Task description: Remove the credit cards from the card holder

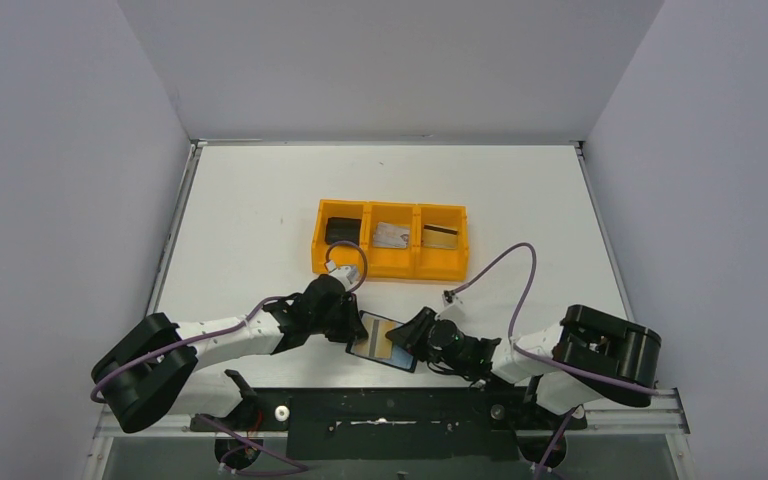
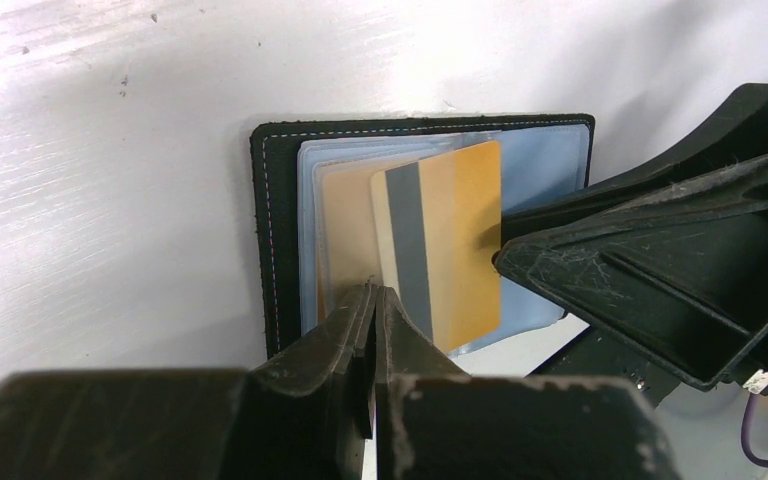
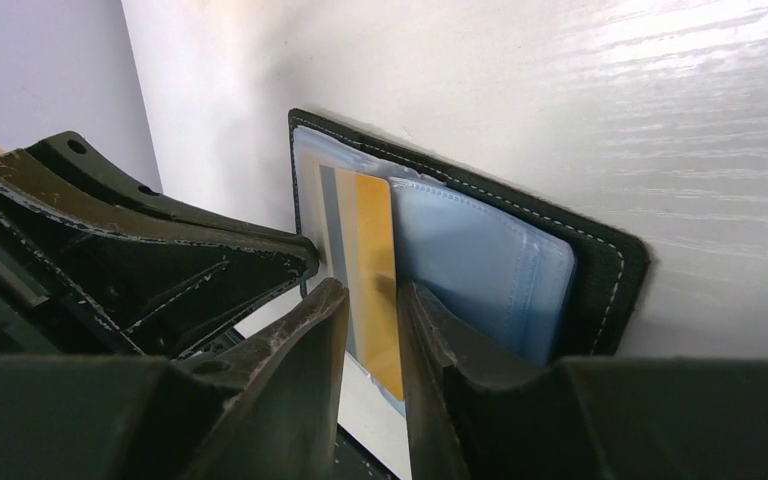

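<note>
The card holder lies open on the table between both arms, black with blue-grey pockets. A gold credit card with a grey stripe sticks partway out of a pocket, and a second orange card shows under clear plastic. My left gripper is shut at the holder's near edge, with a thin dark tab pinched between its fingers. My right gripper is narrowly open, and the gold card shows flat in the gap between its fingers. Its tip touches that card's edge.
An orange three-compartment tray stands just beyond the holder. It holds a black block, a silvery card and a gold card with a dark stripe. The table's front rail runs close behind both grippers.
</note>
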Motion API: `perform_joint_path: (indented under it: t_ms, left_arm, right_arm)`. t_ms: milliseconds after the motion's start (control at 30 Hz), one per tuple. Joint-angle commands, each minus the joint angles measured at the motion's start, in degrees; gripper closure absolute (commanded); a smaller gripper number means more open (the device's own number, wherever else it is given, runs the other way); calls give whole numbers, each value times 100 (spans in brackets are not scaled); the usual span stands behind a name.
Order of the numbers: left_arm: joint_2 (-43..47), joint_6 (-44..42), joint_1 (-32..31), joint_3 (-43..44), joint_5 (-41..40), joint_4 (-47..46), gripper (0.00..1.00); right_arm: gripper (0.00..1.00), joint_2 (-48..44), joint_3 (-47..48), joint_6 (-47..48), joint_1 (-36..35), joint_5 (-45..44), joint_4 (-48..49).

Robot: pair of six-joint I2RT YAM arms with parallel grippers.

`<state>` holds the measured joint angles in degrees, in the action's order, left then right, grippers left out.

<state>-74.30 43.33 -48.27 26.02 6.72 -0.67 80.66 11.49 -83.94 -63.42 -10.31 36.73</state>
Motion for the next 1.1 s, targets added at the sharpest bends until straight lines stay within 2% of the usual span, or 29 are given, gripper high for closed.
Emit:
perform_joint_path:
  t_ms: [0, 167, 300, 433, 633, 800, 867, 1067]
  left_arm:
    - [1, -156, -6, -69, -22, 295, 100]
    - [78, -140, -2, -133, -99, 308, 100]
    - [91, -146, -2, -115, -79, 322, 100]
    - [61, -173, -10, -78, -88, 370, 100]
    - [55, -203, -16, -30, -110, 448, 100]
    - [83, -212, -22, -57, -157, 489, 100]
    - [66, -216, -17, -66, -171, 513, 100]
    - [65, -204, -19, -81, -197, 482, 100]
  right_arm:
    - [74, 300, 95, -45, -33, -298, 119]
    - [90, 195, 81, -26, -68, -397, -45]
    - [97, -60, -11, 34, -78, -485, -179]
    - [96, -222, -103, -66, -83, -609, -343]
    - [80, 399, 24, -157, -186, -550, 242]
    - [75, 642, 279, -60, -217, -529, 115]
    - [77, 617, 324, -43, -233, -574, -79]
    - [97, 425, 303, 155, -284, -650, -196]
